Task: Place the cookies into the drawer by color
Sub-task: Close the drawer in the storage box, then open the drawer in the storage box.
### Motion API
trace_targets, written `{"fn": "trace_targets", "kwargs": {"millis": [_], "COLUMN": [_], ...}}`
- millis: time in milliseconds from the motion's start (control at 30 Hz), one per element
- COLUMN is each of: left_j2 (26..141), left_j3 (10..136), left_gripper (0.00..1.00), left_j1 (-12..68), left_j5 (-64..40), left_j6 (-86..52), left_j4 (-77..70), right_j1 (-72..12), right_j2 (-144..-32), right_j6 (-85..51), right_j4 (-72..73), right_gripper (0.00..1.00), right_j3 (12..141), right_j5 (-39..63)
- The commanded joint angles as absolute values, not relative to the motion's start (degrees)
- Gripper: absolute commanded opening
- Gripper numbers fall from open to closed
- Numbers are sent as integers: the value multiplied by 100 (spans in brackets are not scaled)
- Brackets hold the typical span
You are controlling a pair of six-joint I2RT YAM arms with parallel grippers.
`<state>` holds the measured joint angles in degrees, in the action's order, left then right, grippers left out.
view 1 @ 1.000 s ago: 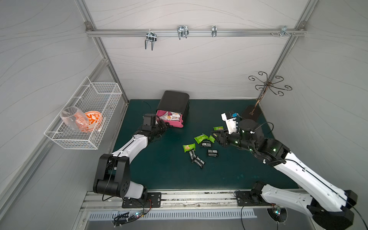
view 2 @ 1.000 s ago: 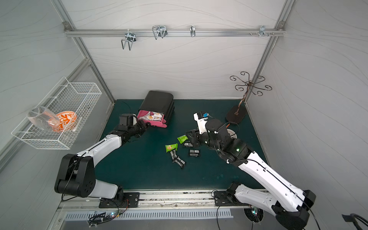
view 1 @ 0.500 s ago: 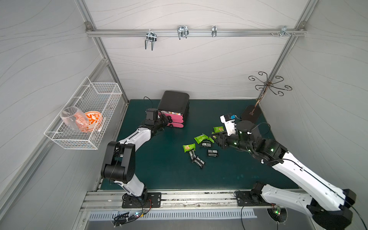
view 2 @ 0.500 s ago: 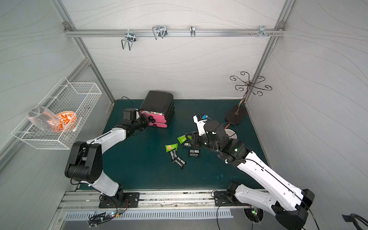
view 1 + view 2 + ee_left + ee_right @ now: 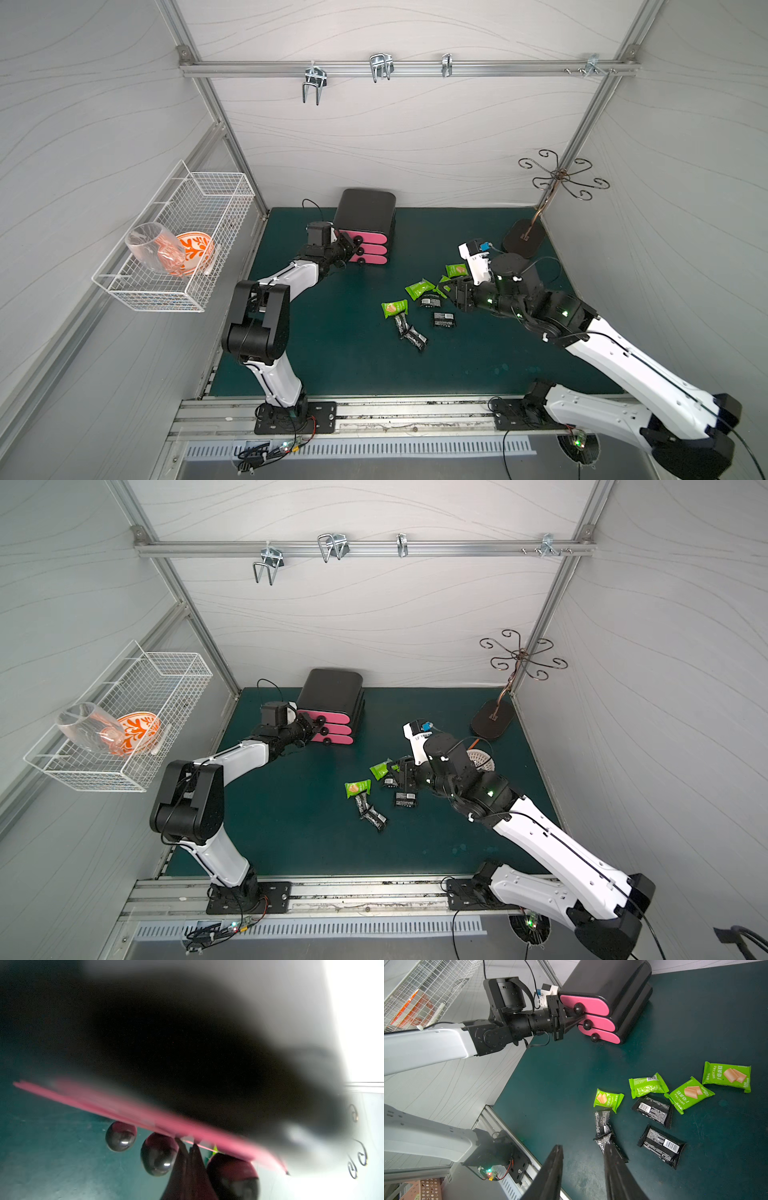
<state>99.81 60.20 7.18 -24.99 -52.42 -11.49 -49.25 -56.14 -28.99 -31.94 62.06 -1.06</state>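
The drawer [image 5: 365, 210] [image 5: 330, 690] [image 5: 608, 978] is a black cabinet at the back of the green mat, with all three pink fronts flush. My left gripper [image 5: 351, 249] [image 5: 311, 725] [image 5: 576, 1019] [image 5: 190, 1145] is shut, its tips against the pink fronts between the top and middle knobs. Several green cookies [image 5: 395, 307] [image 5: 646, 1087] and several black ones [image 5: 444, 319] [image 5: 661, 1146] lie loose mid-mat. Above their right edge my right gripper [image 5: 451, 289] [image 5: 401, 773] [image 5: 583, 1145] hovers open and empty.
A white wire basket [image 5: 178, 232] on the left wall holds a glass and an orange bowl. A curly metal stand [image 5: 523, 241] stands at the back right, with a white perforated thing [image 5: 480, 760] next to my right arm. Hooks hang from the top rail.
The top drawer was pulled out with packets showing inside; my left gripper has pushed it back until it is flush. My right gripper has shifted slightly and opened a little.
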Motion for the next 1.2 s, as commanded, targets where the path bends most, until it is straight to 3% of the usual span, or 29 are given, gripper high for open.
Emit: {"fn": "trace_targets", "kwargs": {"millis": [0,100,333,567,1167], "left_j2": [9852,9563,9670,10124,10805], "left_j3": [6193,5798,4961,4895,4983], "left_gripper": [6,17,23,36,49], "left_j1": [729,726,740,797,847], "left_j5": [-2695,-2504,-2566,-2636,-2632], "left_j6": [-5337,-5343,-5794,-6242,-6658], "left_j4": [-1944,-2008,-3030,-3889,-4394], "right_j1": [-4911,-4911,-4911,-4913,-4915], "right_j2": [-5555,-5529,-5502,-5609,-5493], "right_j6": [-2953,-2952,-3015,-2997,-2994], "right_j4": [-3214,-3237,-3103,-3213,-3356], "right_gripper": [37,38,39,42,43], "right_j3": [6184,6162,6051,6157,6128], "right_j5": [-45,-70,-58,21,-93]}}
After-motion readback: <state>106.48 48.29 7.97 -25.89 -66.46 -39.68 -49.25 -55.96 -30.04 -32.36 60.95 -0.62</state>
